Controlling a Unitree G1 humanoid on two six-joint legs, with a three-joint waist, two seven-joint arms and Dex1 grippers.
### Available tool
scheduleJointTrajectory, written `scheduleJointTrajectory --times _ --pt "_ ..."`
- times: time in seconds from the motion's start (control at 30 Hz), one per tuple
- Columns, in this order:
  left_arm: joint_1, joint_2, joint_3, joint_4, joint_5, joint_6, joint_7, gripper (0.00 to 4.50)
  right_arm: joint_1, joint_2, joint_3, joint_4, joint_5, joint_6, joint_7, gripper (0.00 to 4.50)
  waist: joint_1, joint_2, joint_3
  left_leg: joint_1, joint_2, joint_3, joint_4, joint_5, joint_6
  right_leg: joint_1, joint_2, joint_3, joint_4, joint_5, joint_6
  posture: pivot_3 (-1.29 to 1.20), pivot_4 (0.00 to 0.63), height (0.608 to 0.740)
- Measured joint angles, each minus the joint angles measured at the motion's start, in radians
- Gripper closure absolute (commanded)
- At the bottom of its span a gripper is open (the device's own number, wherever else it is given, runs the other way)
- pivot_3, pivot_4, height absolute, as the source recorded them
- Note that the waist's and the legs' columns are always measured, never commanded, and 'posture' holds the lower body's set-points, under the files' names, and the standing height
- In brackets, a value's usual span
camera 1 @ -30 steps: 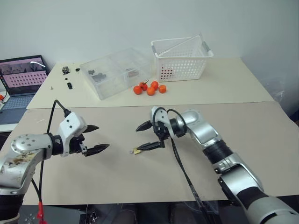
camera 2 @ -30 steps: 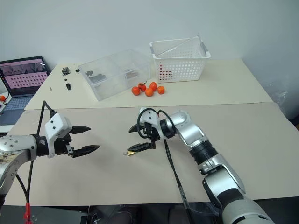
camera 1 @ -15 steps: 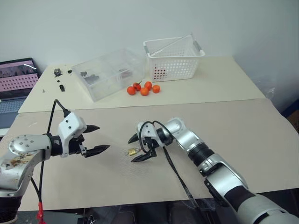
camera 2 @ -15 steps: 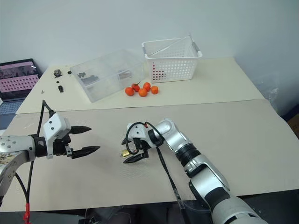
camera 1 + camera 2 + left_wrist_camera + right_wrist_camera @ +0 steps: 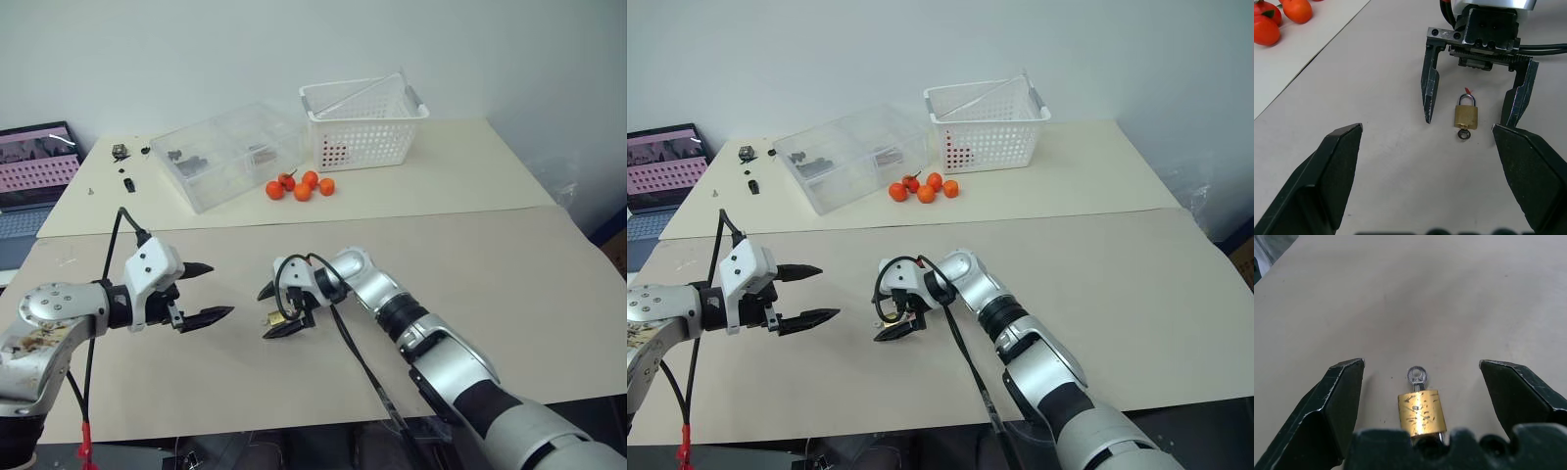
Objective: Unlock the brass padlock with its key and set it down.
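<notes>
Hovering wide-jawed at the left, left black two-fingered gripper (image 5: 203,292) unmoved, bare tabletop ahead of it, right black gripper (image 5: 1475,108) now lowered, jaws wide, straddling small brass padlock (image 5: 1466,116) lying flat, silvery key (image 5: 1463,133) in its keyhole.

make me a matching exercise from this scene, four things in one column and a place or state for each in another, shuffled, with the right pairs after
Things:
1. padlock
2. key
3. oranges
4. left gripper

Places or states:
A. beside the clear box, in front of the white basket
B. sticking out of the lock's bottom end
C. lying flat on the table between the right gripper's open fingers
D. open, holding nothing, off to one side of the lock

Pairs: 1-C, 2-B, 3-A, 4-D
</notes>
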Motion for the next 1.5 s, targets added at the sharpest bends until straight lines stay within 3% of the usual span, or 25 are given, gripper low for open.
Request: scheduleJointTrajectory --times 0.9,1.0,1.27,1.5 --pt "-0.010 0.034 0.000 -0.005 -0.002 0.003 -0.010 0.00 -0.038 -0.007 -0.029 0.174 -0.080 -0.156 0.005 0.05 -0.003 0.000 0.000 0.001 0.000 0.001 0.000 0.000 0.000 0.000 0.001 0.000 0.000 0.000 0.000 0.00 0.150 0.740" --pt "-0.010 0.035 0.000 -0.005 -0.002 0.002 -0.010 0.00 -0.038 -0.004 -0.038 0.186 -0.083 -0.161 0.006 0.73 -0.004 0.000 0.000 0.002 0.000 0.001 0.000 0.000 0.000 0.001 0.001 0.000 0.000 0.000 0.000 0.00 0.150 0.740" --pt "-0.010 0.035 0.000 -0.005 -0.003 0.003 -0.010 0.00 -0.039 -0.001 -0.059 0.189 -0.098 -0.170 0.020 3.57 -0.005 0.000 0.000 0.002 0.000 0.002 0.000 -0.001 -0.001 0.001 0.001 0.000 0.000 0.000 -0.001 0.00 0.150 0.740" --pt "-0.014 0.034 -0.003 -0.005 -0.005 0.005 -0.011 0.00 -0.036 -0.005 -0.066 0.177 -0.098 -0.169 0.029 3.58 -0.009 0.000 0.000 0.002 0.000 0.002 0.000 -0.001 -0.001 0.001 0.000 0.000 0.001 0.000 0.000 0.00 0.150 0.740"
